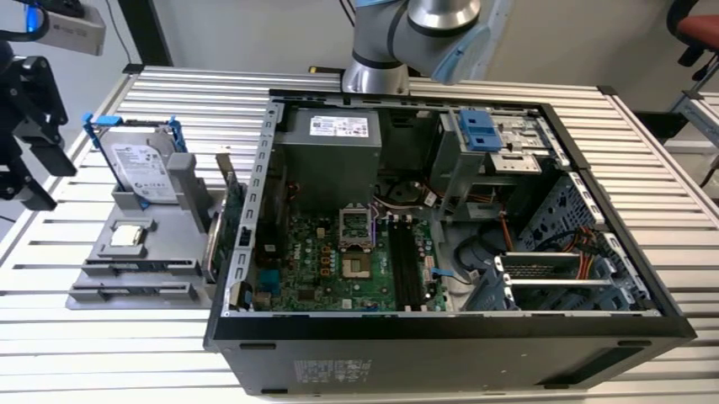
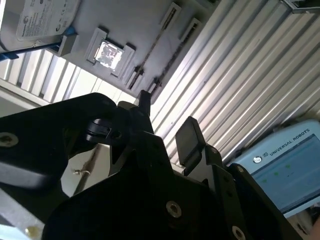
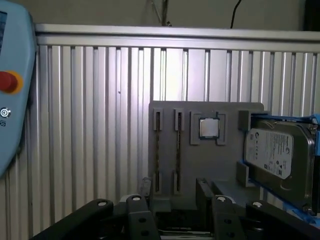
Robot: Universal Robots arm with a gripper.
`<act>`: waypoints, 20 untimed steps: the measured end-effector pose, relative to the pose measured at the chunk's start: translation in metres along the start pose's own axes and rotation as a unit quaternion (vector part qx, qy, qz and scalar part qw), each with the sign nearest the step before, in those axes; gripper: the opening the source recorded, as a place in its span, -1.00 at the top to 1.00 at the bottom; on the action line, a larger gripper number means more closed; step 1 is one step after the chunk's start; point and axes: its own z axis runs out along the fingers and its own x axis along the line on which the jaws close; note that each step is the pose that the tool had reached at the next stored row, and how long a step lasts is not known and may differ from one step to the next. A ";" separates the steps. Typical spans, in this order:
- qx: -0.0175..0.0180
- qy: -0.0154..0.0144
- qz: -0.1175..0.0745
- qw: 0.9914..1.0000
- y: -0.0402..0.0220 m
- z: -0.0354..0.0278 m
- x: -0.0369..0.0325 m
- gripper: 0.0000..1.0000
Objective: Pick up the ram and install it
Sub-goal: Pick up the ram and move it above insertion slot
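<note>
Two thin dark strips stand on edge in the slots of the grey holder (image 3: 207,110); they look like the ram (image 3: 178,145), with a second stick (image 3: 157,145) beside it. My gripper (image 3: 175,192) hangs short of the holder's near edge, open, with nothing between its black fingers (image 3: 145,186). In the second wrist view the gripper (image 2: 167,120) is likewise open over the slatted table. In the exterior view the gripper (image 1: 39,172) is at the far left, apart from the holder (image 1: 168,252). The black memory slots (image 1: 405,261) on the motherboard lie inside the open case (image 1: 450,324).
A silver hard drive in a blue frame (image 1: 146,168) and a processor chip (image 1: 130,234) sit on the holder. A green expansion card (image 1: 231,223) stands between holder and case. A teach pendant (image 3: 10,90) is held up at the edge of the table.
</note>
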 end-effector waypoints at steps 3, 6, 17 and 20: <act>0.002 -0.010 0.000 1.000 -0.0001 0.0021 0.0001 -1.00; 0.002 -0.019 0.001 1.000 0.0000 0.0051 0.0002 -1.00; -0.004 -0.018 0.001 1.000 -0.0009 0.0230 0.0008 -1.00; -0.004 -0.018 0.001 1.000 -0.0010 0.0236 0.0008 -1.00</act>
